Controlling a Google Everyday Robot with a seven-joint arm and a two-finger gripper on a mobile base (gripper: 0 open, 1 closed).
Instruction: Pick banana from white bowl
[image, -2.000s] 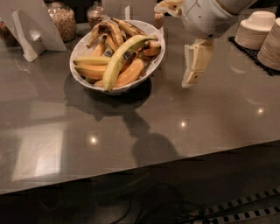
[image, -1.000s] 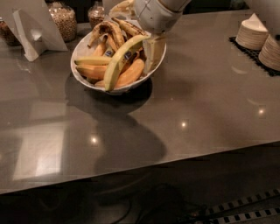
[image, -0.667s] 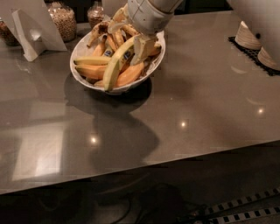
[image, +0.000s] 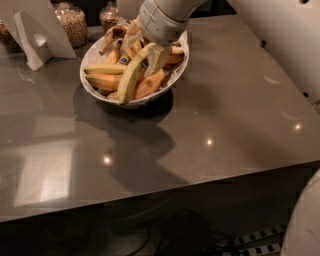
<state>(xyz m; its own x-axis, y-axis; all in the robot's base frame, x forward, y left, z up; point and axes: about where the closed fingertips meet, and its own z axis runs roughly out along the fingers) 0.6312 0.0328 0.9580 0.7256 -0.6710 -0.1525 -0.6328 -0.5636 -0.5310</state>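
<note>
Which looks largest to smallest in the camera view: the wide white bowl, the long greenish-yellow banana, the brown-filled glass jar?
Wide white bowl
Long greenish-yellow banana
Brown-filled glass jar, farther back, so unsure
The gripper hangs over the banana's upper end.

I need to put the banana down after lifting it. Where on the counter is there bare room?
The counter is bare in front of the white bowl and to its right. It is crowded behind the bowl, with jars and a card stand. The gripper hangs over the banana.

Long greenish-yellow banana (image: 130, 76) lies diag. in white bowl (image: 126, 102); end effector (image: 152, 58) at top end.
</note>
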